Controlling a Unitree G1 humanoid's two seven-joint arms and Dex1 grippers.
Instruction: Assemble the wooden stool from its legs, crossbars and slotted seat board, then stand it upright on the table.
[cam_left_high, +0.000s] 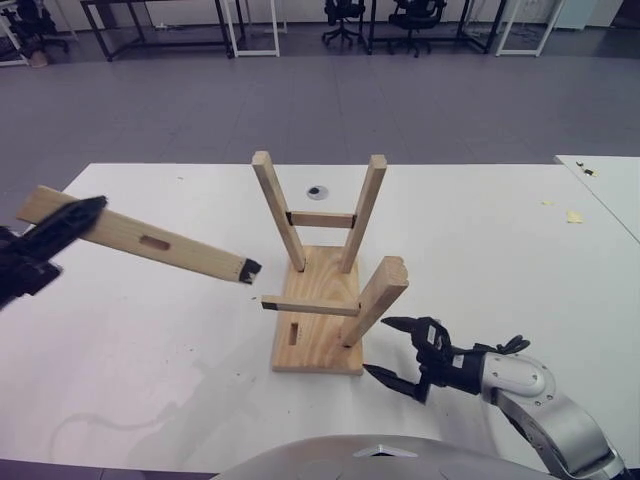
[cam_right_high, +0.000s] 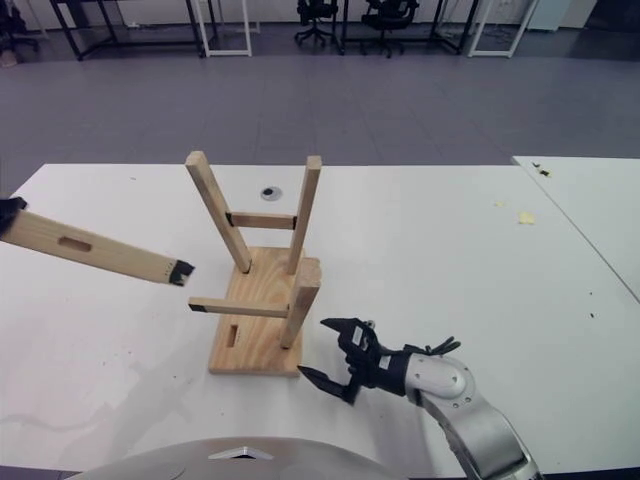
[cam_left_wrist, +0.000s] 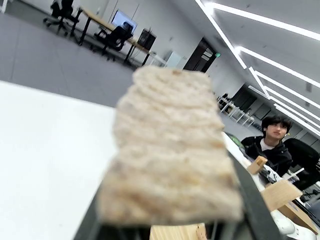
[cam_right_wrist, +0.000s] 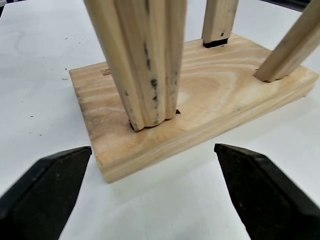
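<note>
The slotted seat board (cam_left_high: 322, 345) lies flat on the white table (cam_left_high: 500, 250) with three legs standing up from it: two far legs (cam_left_high: 279, 210) joined by a crossbar (cam_left_high: 321, 219), and a near right leg (cam_left_high: 376, 297) with a crossbar (cam_left_high: 305, 306) sticking out to the left. One slot (cam_left_high: 294, 333) at the near left is bare. My left gripper (cam_left_high: 35, 250) is shut on the fourth leg (cam_left_high: 170, 245), held slanted above the table left of the board. My right gripper (cam_left_high: 395, 350) is open just right of the board's near corner (cam_right_wrist: 107, 172).
A small dark round object (cam_left_high: 317, 191) lies on the table beyond the stool. Yellow scraps (cam_left_high: 573, 215) sit at the far right, near a second table (cam_left_high: 610, 180). Desks and office chairs stand across the grey floor behind.
</note>
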